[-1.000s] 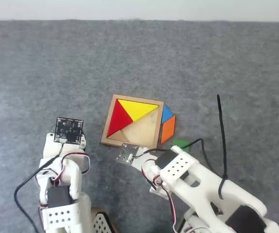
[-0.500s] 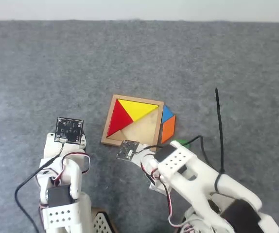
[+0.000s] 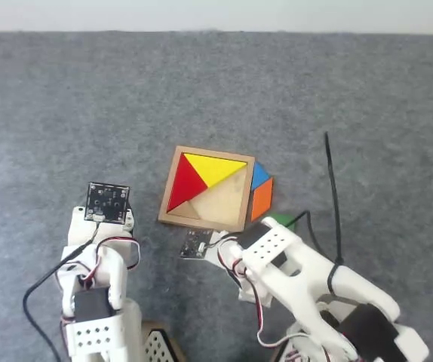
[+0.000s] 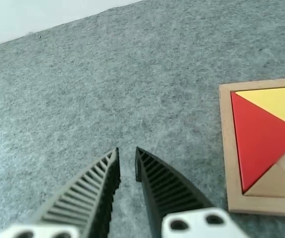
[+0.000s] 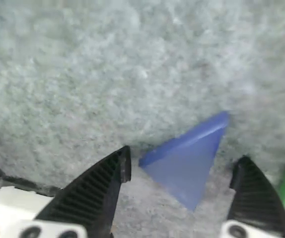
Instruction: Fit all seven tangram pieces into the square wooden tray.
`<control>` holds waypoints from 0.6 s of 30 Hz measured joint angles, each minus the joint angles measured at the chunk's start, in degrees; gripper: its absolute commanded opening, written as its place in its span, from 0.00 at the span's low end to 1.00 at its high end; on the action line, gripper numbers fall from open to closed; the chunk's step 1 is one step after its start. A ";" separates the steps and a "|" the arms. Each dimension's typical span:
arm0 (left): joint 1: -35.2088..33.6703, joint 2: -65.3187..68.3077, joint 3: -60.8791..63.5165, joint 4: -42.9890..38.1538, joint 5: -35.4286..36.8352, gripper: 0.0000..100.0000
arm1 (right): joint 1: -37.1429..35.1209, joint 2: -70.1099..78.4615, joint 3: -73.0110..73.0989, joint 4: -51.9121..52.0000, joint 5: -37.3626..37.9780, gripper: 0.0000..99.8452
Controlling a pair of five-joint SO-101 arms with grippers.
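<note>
Two triangles, red (image 3: 184, 185) and yellow (image 3: 215, 169), are lying in the wooden tray (image 3: 170, 183) on the grey surface (image 3: 88, 90). The right claw (image 5: 183, 156) is gaping wide, straddling a blue triangle (image 5: 189, 163). The left claw (image 4: 127, 150) is hovering near the tray, narrowly parted and holding nothing.

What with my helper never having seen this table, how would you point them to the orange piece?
Start at the square wooden tray in the middle of the grey mat. Outside its edge on the right arm's side lie two pieces; the orange piece is the one nearer the arms. It is four-sided, whereas the blue piece beyond it is a smaller triangle.
</note>
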 measured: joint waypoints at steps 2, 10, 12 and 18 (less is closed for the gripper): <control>0.00 0.00 0.00 0.00 0.00 0.06 | 0.44 -0.09 -0.09 -0.35 0.26 0.18; 0.00 0.00 0.00 0.00 0.00 0.06 | 1.05 -0.18 -0.18 -0.53 0.26 0.10; 0.00 0.00 0.00 0.00 0.00 0.06 | 1.05 -0.18 -0.18 -0.53 0.26 0.10; 0.00 0.00 0.00 0.00 0.00 0.06 | 1.05 -0.18 -0.62 -0.44 0.26 0.10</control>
